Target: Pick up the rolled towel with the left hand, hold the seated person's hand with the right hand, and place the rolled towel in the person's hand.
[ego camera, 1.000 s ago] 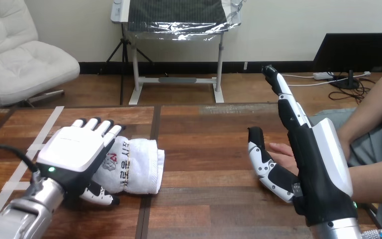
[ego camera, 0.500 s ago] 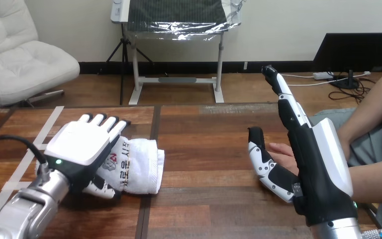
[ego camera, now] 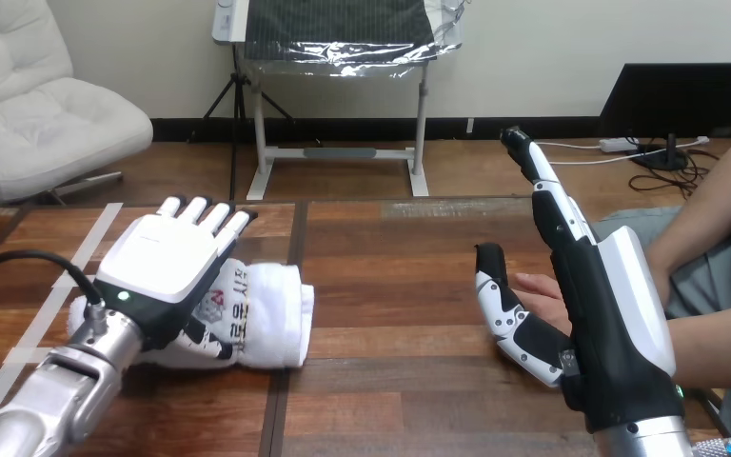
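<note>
Left robot hand (ego camera: 167, 267) over rolled towel (ego camera: 268, 316)

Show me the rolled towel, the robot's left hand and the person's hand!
rolled towel (ego camera: 271, 303): head view, on the white roll's bare end.
left hand (ego camera: 164, 259): head view, on the white shell of its back.
person's hand (ego camera: 535, 287): head view, on its fingers.

At lower left the left hand (ego camera: 167, 267) lies palm-down, fingers straight; at right the right hand (ego camera: 600, 314) stands upright, fingers extended, thumb spread.
</note>
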Robot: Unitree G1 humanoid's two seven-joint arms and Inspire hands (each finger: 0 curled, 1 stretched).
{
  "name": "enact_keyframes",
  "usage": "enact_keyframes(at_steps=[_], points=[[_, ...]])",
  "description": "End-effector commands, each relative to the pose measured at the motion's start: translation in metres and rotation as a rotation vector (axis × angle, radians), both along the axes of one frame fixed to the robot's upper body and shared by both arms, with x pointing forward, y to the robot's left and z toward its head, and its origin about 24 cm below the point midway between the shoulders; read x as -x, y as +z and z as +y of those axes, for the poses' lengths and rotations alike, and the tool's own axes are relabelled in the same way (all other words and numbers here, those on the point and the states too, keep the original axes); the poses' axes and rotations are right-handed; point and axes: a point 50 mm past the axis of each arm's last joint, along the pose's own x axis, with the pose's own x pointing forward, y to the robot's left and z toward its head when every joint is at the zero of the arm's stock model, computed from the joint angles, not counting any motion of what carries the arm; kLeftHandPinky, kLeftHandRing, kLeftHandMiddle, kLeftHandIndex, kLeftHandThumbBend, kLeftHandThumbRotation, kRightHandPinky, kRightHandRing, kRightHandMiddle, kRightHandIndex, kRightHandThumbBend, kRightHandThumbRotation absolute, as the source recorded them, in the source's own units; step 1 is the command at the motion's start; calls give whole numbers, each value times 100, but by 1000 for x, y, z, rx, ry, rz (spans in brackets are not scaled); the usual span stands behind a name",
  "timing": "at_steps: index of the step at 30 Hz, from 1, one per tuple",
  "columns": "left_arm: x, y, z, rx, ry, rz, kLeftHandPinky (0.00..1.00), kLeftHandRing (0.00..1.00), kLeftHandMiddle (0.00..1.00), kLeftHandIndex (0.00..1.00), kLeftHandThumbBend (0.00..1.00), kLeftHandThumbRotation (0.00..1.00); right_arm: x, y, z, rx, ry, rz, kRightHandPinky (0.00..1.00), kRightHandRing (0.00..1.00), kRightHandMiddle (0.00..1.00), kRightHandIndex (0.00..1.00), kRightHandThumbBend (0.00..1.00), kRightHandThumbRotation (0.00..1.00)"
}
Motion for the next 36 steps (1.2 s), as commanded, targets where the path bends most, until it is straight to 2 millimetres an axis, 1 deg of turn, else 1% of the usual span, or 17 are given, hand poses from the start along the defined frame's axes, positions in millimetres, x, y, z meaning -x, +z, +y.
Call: enact_keyframes(at_steps=[1,5,11,13,20,22,26,29,30,36], points=[[-22,9,-5,-59,-4,-101,100,100,100,100,91,33,-6,16,1,9,19,-82,100,97,97,97,0,0],[-27,2,-5,-99,15,-114,100,100,100,100,89,35,-6,17,1,12,16,-83,100,97,97,97,0,0],[-30,-5,-6,-100,35,-106,100,100,100,99,87,34,-6,18,1,17,15,-86,100,96,96,95,1,0],[-31,-8,-6,-94,43,-101,98,98,98,96,85,31,-6,18,1,19,16,-87,100,95,95,95,1,0],[-35,-14,-8,-125,83,-54,93,90,91,90,81,27,-5,19,0,18,17,-84,100,95,95,94,1,0],[-37,-15,-9,-143,111,-21,92,87,87,88,78,26,-5,19,-1,19,18,-83,100,95,95,93,1,0],[-39,-21,-11,-192,185,67,91,84,85,87,75,25,-5,20,-2,19,21,-78,100,94,94,93,1,0],[-41,-23,-12,-220,230,116,91,84,84,87,76,25,-4,20,-3,17,20,-76,100,94,94,93,1,0],[-41,-24,-12,-225,246,134,91,85,85,88,78,26,-4,20,-3,17,20,-76,100,94,94,93,0,0],[-42,-29,-14,-266,329,249,93,89,89,91,81,29,-4,21,-4,28,23,-78,100,93,93,91,0,0]])
